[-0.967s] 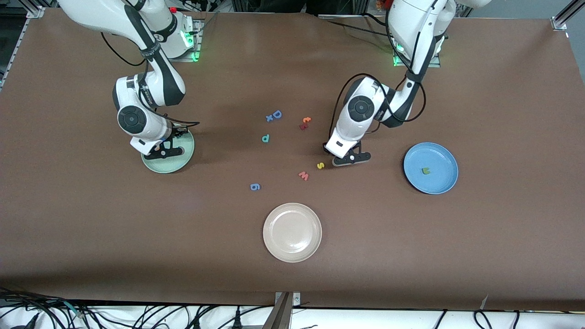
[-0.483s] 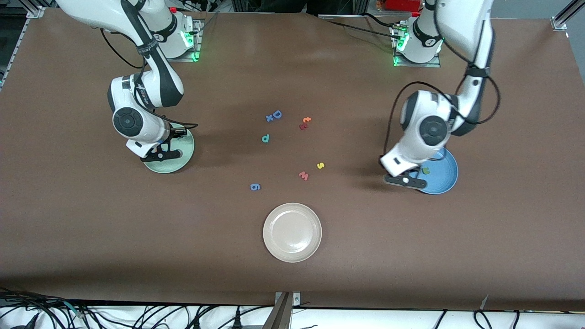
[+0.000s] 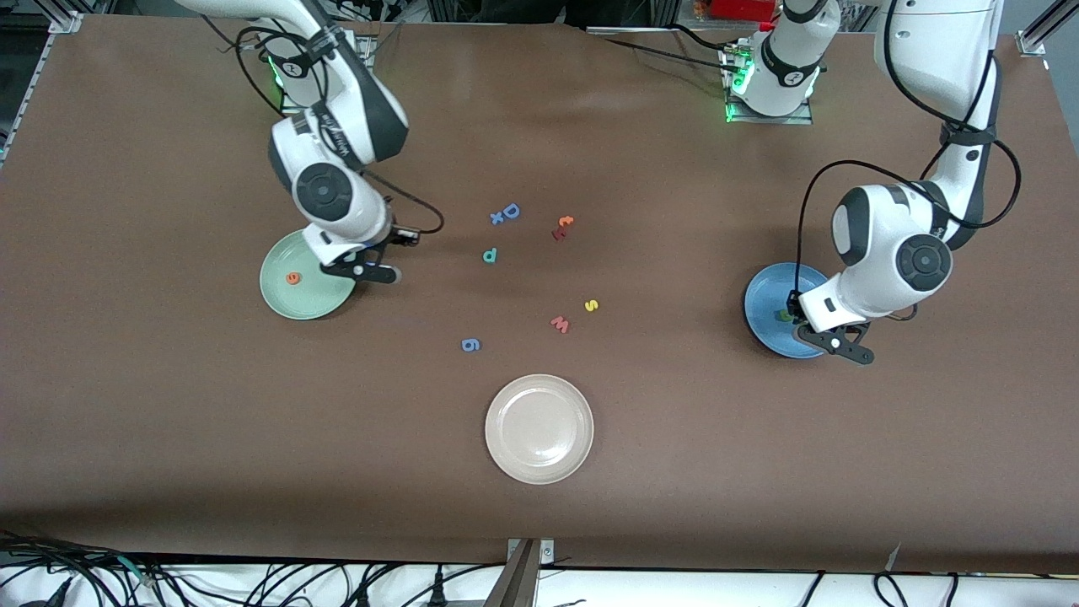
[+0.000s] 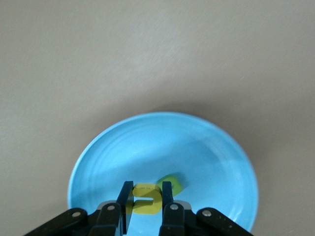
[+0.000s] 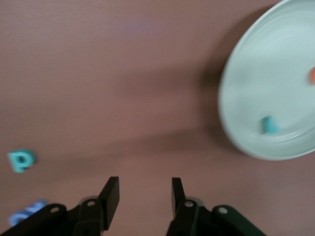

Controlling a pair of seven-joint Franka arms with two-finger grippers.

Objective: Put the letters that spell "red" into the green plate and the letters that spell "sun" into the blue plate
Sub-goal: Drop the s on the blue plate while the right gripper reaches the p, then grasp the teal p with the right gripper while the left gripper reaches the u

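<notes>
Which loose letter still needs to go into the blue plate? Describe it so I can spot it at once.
Start at the cream plate. Farther from the camera, toward the left arm's end, two letters lie side by side. It is the yellow "s", not the pinkish-red "w".

green plate [image 5: 256, 78] blurred, edge-cropped | olive letter [image 4: 171, 183] half-hidden (shape unreadable)

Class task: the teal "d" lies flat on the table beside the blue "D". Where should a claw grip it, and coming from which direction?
Come straight down on the teal "d". It lies flat and thin, clear of its neighbours, so pinch across its straight stem, probably the firmest edges.
</notes>
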